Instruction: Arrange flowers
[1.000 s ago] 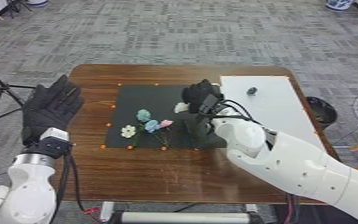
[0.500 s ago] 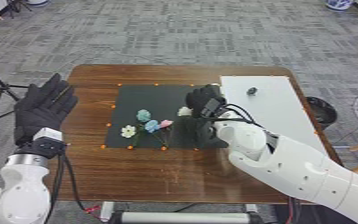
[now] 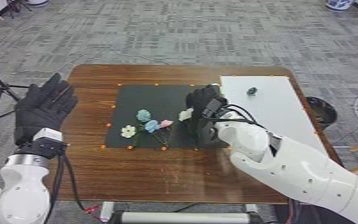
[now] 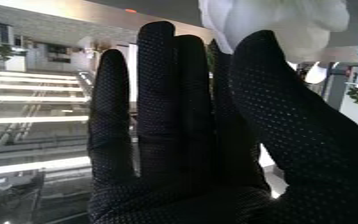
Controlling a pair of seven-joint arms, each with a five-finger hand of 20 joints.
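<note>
White flower [image 3: 185, 115] at black mat [image 3: 162, 95] on counter [image 3: 158, 175]; bloom cropped in the right wrist view, stem mostly hidden, long axis indeterminable. Right robot hand [image 3: 204, 106] pinches it at the thumb tip, fingers otherwise straight, pointing away from the robot; left robot hand [image 3: 44, 112] is open at the counter's left, fingers slightly spread, pointing likewise.

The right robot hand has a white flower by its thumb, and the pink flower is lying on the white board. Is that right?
Not quite: the head view shows the pink flower lying on the black mat. The right robot hand does have a white flower by its thumb.
</note>
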